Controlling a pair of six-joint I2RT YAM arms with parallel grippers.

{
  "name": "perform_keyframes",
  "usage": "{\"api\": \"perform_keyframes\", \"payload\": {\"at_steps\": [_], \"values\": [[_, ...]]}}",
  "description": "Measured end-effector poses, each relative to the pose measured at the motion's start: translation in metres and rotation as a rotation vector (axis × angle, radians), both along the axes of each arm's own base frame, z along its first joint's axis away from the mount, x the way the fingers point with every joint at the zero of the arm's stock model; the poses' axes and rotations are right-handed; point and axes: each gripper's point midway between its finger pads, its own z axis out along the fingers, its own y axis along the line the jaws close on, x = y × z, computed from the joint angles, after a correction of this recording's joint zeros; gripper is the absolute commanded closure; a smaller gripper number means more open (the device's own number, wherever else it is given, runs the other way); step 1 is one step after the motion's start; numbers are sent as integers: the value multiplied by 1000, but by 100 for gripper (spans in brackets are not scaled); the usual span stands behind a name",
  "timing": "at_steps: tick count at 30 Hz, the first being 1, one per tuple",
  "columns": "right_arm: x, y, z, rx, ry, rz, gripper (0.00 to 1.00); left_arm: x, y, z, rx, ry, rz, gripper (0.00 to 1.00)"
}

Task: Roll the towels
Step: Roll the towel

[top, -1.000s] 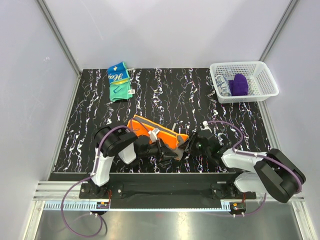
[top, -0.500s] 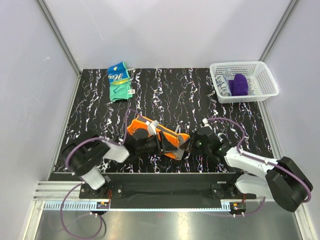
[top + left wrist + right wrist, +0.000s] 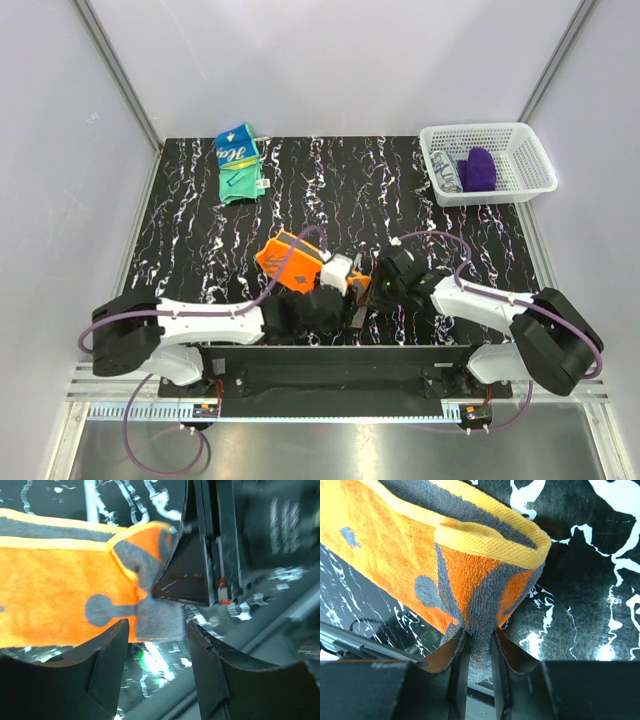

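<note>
1. I've swung the left arm (image 3: 200, 318) in low; orange towel (image 3: 288, 262) now bunched shorter, bench (image 3: 200, 200) near-centre
2. My left jaws spread at its right end; right jaws pinch that grey corner (image 3: 479, 630)
3. Length runs leftward

The left end effector (image 3: 157, 630) and right end effector (image 3: 476, 640) meet at the orange towel (image 3: 290, 262), blocking the near middle. Beyond, the surface (image 3: 400, 190) lies open between teal towel (image 3: 238, 160) and basket (image 3: 500, 195).

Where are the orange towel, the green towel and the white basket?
orange towel (image 3: 286, 262): top view, on its orange middle.
green towel (image 3: 240, 165): top view, on its folded middle.
white basket (image 3: 500, 195): top view, on its near wall.
</note>
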Motion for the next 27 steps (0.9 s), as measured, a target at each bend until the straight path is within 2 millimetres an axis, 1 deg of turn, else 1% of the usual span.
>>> {"api": "perform_keyframes", "payload": {"at_steps": [5,9,17,21,24,27], "values": [[-1,0,2,-24,31,2,72,-15,-5,-28,215,-122,-34,40],[-4,-3,1,-39,49,2,72,-25,-15,-43,306,-172,-74,35],[-7,-5,1,-47,60,2,72,-22,-25,-49,364,-218,-91,35],[-7,-5,1,-46,62,1,72,-29,-27,-51,381,-240,-122,35],[-7,-4,1,-45,63,0,72,-34,-32,-52,388,-252,-142,39],[-8,-5,1,-47,66,0,72,-36,-38,-59,409,-256,-149,47]]}}
